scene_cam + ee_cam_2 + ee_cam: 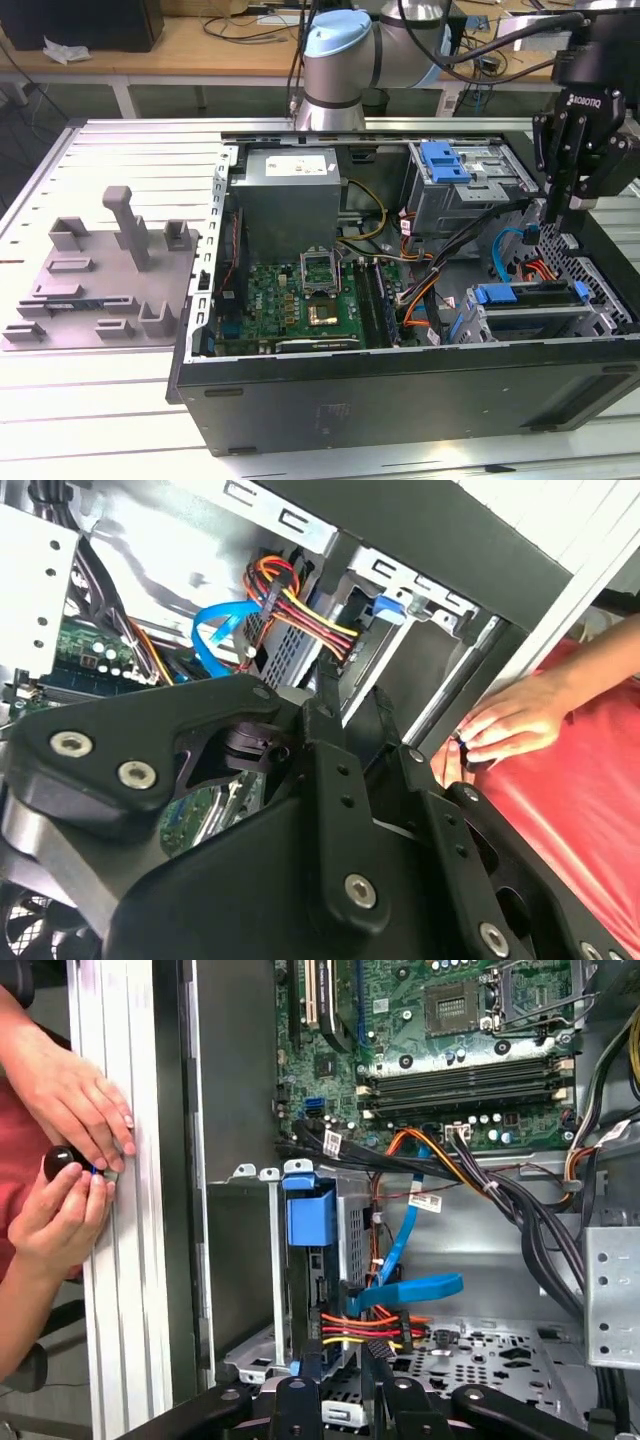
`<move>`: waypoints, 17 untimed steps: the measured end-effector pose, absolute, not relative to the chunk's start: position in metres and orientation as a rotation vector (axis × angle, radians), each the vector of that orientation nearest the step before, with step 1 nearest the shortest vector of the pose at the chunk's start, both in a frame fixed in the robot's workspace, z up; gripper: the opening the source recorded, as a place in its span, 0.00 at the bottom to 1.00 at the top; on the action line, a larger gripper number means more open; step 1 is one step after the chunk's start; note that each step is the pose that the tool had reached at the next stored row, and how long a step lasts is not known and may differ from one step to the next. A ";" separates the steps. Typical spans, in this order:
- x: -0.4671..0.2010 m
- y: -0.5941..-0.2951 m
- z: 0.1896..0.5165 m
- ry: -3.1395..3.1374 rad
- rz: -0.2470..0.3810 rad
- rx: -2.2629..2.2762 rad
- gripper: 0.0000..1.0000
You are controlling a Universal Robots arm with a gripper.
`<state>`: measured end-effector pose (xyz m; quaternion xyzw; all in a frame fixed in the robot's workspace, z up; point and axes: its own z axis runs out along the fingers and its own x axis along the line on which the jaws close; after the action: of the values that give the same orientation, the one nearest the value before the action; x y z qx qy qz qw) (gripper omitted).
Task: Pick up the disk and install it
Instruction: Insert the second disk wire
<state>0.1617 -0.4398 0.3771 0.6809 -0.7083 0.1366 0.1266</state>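
Right, disk (530, 300) sits in the lower bay of the case (400, 400), on the exterior view's right. Its blue rail (308, 1215) faces the motherboard (310, 300), so it looks slotted in; I can't tell from here if it's fully seated.

Gripper (567, 205) hangs over that bay near the case's front wall, jaws slightly apart, nothing between them. In the first wrist view it points down at a tilt toward the perforated floor, just beside the power leads (360, 1325) and blue SATA cable (410, 1290).

To do the seating well:
- push only on the rail, square to the bay, no twist
- keep fingertips off the cables, they crowd the bay mouth
- go slow, since any snag would likely be wiring

Arm comes in from behind the case, wrist tilted. Hands (70, 1160) rest on the table edge beside the case, so I'd hold speed low.
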 end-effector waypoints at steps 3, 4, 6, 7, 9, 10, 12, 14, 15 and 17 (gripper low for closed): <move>0.158 -0.437 0.376 -2.057 0.405 1.977 0.30; 0.156 -0.436 0.375 -2.056 0.407 1.976 0.30; 0.154 -0.435 0.374 -2.054 0.410 1.974 0.30; 0.153 -0.435 0.374 -2.052 0.413 1.973 0.30; 0.152 -0.435 0.373 -2.048 0.418 1.970 0.30; 0.152 -0.435 0.373 -2.046 0.421 1.968 0.30; 0.151 -0.435 0.373 -2.042 0.425 1.965 0.30; 0.149 -0.435 0.372 -2.037 0.430 1.961 0.30; 0.148 -0.435 0.371 -2.035 0.433 1.959 0.30; 0.146 -0.435 0.370 -2.031 0.437 1.956 0.30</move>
<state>0.1460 -0.4346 0.3700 0.6783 -0.7045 0.1516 0.1434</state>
